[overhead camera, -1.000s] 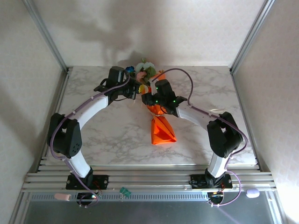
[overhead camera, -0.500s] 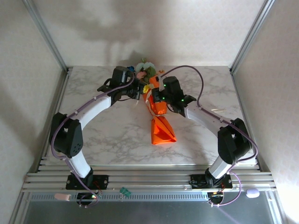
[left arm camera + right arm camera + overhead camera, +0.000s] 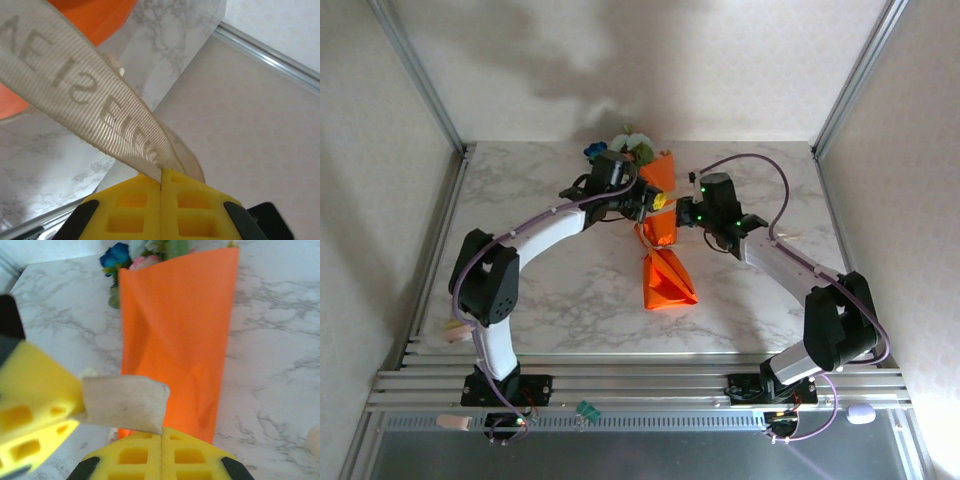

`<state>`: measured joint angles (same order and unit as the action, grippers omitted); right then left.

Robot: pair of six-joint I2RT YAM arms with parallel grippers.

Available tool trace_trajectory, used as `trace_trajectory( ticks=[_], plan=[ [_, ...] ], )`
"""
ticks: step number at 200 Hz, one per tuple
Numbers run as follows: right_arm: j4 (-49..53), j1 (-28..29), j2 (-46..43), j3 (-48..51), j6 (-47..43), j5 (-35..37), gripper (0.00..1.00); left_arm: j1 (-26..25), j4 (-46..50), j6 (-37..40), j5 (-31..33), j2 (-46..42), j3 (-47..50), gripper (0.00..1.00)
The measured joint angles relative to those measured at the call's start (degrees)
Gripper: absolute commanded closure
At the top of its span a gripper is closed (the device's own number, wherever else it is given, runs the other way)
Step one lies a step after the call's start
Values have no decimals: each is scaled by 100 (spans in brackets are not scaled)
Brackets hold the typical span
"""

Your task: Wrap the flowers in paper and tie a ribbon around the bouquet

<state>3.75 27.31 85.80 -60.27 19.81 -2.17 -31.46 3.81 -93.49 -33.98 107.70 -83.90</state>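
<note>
The bouquet (image 3: 666, 282) lies mid-table as an orange paper (image 3: 176, 335) cone, wide end to the back. The flowers (image 3: 632, 148) show there, blue (image 3: 115, 254) and pink (image 3: 145, 261) blooms among them. My left gripper (image 3: 655, 202) hangs over the cone's upper part, shut on the cream lettered ribbon (image 3: 95, 107), which runs from its yellow jaws (image 3: 161, 176) toward the orange paper. Just right of the cone, my right gripper (image 3: 682, 213) is shut on the ribbon's short end (image 3: 125, 402), pinched at its jaw seam (image 3: 161, 433). The left gripper's yellow finger (image 3: 35, 390) sits close beside it.
The marble table (image 3: 520, 200) is bounded by aluminium posts (image 3: 420, 75) at the back corners and by pale walls. A slotted rail (image 3: 640, 385) runs along the near edge by the arm bases. Open marble lies on both sides of the cone.
My right gripper has shut on the ribbon end and pulled right, off the cone. My left gripper has shifted right, over the cone's upper part.
</note>
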Motion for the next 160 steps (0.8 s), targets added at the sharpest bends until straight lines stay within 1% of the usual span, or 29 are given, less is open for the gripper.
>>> trace_trajectory(
  ticks=[8,18,31,57,99,132,160],
  plan=[
    [-7,-98,-11,57,107,-72,100,-59,-33,-24,-11,39,-2,98],
    [4,-181,-11,125,210,-144,100,-127,-50,-46,-17,70,-2,92],
    [55,-289,-11,208,361,-208,100,-199,-26,-79,-22,87,-2,76],
    [90,-505,-9,323,603,-212,100,-221,87,-66,-33,87,-7,65],
    [337,-734,-4,356,704,-188,100,-219,599,208,111,26,-13,62],
    [479,-848,-4,356,704,-188,100,-177,1261,743,367,-136,-42,61],
    [610,-955,-4,348,719,-190,100,-144,1537,1036,481,-223,-13,59]
  ],
)
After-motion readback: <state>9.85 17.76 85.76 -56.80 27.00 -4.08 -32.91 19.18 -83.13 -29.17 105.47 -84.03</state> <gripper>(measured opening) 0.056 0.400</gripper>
